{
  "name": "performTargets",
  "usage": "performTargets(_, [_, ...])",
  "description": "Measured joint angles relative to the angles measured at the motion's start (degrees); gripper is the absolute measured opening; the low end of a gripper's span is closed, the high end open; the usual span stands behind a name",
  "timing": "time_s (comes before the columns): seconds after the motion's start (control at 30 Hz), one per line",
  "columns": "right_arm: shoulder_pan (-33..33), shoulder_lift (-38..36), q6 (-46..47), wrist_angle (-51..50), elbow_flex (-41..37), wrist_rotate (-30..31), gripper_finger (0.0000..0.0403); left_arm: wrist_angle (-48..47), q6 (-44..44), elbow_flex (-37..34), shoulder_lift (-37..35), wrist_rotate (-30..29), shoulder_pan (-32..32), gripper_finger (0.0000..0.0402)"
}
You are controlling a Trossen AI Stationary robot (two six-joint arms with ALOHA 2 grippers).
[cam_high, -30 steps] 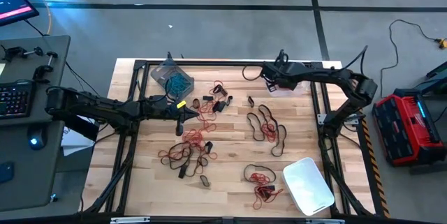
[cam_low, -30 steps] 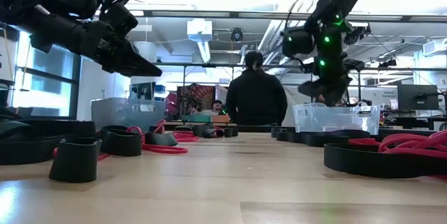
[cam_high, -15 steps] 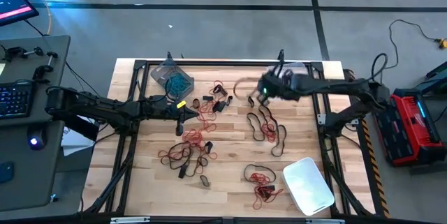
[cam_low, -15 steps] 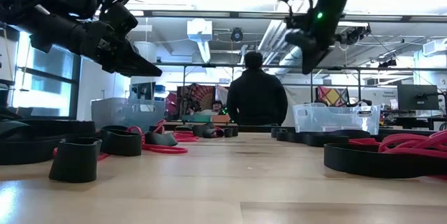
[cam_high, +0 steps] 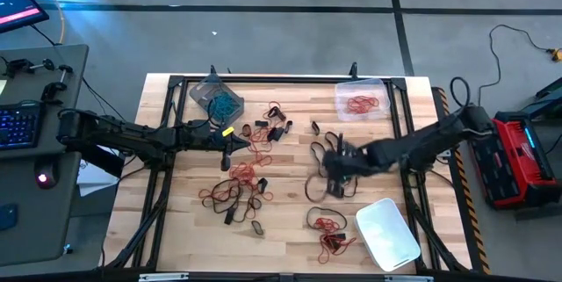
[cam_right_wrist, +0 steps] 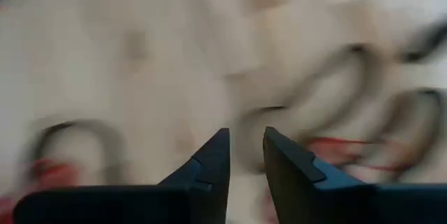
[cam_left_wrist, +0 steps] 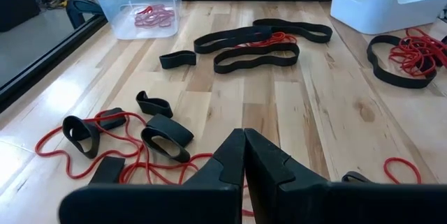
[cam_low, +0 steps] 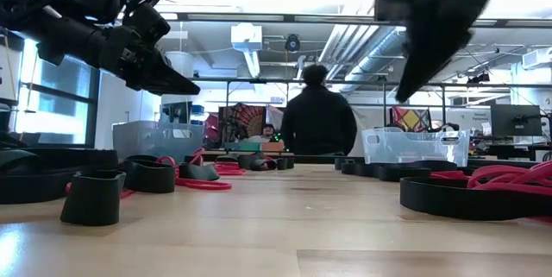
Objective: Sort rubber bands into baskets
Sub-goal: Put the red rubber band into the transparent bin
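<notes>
Red and black rubber bands [cam_high: 237, 185] lie loose across the wooden table. Three baskets stand on it. The grey-tinted one [cam_high: 213, 96] at the far left holds teal bands. The clear one [cam_high: 362, 99] at the far right holds red bands. The whitish one [cam_high: 386, 234] stands at the near right. My right gripper [cam_high: 332, 166] hangs open above long black bands [cam_high: 351, 177] right of the middle, pointing steeply down, with nothing between its fingers [cam_right_wrist: 244, 144]. My left gripper [cam_high: 226, 155] is shut and empty, above red and black bands [cam_left_wrist: 164, 137] left of the middle.
A tangle of red and black bands [cam_high: 329, 229] lies beside the whitish basket. A black frame [cam_high: 290, 78] runs along the table's edges. Beyond the far edge a person [cam_low: 316, 122] stands with their back to the table. Bare wood [cam_high: 290, 194] shows in the middle.
My right gripper has swung from above the clear basket at the far right toward the near edge and the table's middle, turning as it went. It now hangs over the long black bands. The clear basket with its red bands is uncovered.
</notes>
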Motion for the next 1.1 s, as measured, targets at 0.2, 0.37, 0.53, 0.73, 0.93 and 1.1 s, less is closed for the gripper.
performTargets(0.2, [6.19,0.02,8.72,2.83,-0.01,-4.9,0.0104,0.07,-0.07,0.0,0.0,0.01,0.0,0.0])
performTargets(0.37, [8.8,1.05,18.12,3.59,-0.01,-11.63,0.011,0.05,-0.07,0.0,0.0,0.01,-0.01,0.0])
performTargets(0.53, [10.3,5.42,23.89,5.7,-0.03,-16.89,0.011,0.05,-0.05,0.0,0.0,0.01,0.0,0.0])
performTargets(0.73, [11.45,10.9,28.07,10.02,-0.03,-23.96,0.011,0.05,-0.02,0.0,0.0,0.01,0.01,0.0])
performTargets(0.93, [11.31,13.25,28.13,10.79,-0.05,-23.96,0.011,0.06,-0.01,0.0,0.0,0.01,0.0,0.0])
performTargets(1.1, [11.2,13.51,27.75,12.54,-0.05,-24.1,0.0103,0.03,-0.02,0.0,0.0,0.01,-0.01,0.0])
